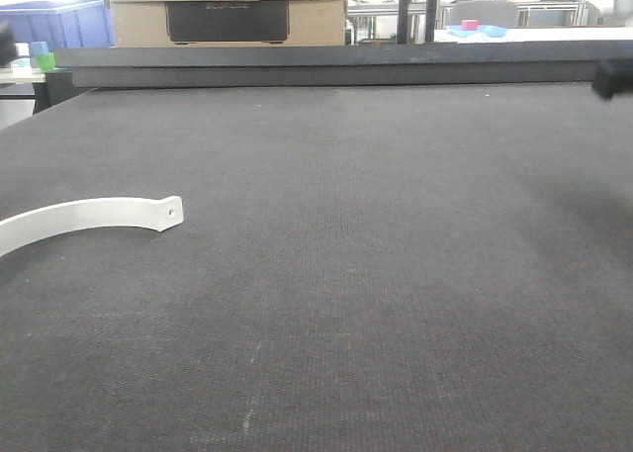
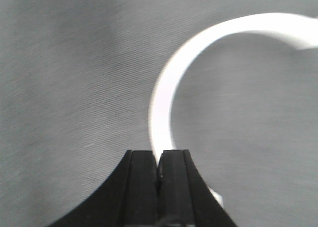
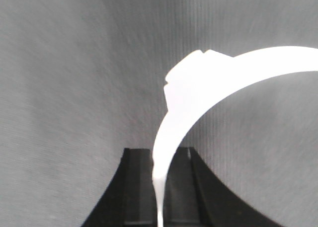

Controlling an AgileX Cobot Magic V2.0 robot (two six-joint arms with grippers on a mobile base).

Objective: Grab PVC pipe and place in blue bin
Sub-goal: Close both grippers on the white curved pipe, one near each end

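A slim white curved PVC pipe [image 1: 89,215] lies on the dark table at the left; its rounded end has a small hole. No gripper clearly shows in the front view. In the left wrist view my left gripper [image 2: 159,155] has its jaws shut together with nothing between them. It hangs over a white arc [image 2: 164,98] that passes beneath it on the table. In the right wrist view my right gripper [image 3: 159,151] is shut on a white curved strip [image 3: 198,88]. The strip rises from between the pads and bends to the right.
A blue bin [image 1: 59,22] stands beyond the table's far left corner, next to a cardboard box [image 1: 227,12]. A raised dark rail [image 1: 336,66] runs along the table's far edge. Dark blurred shapes sit at the right edge [image 1: 613,76] and the left edge [image 1: 5,42].
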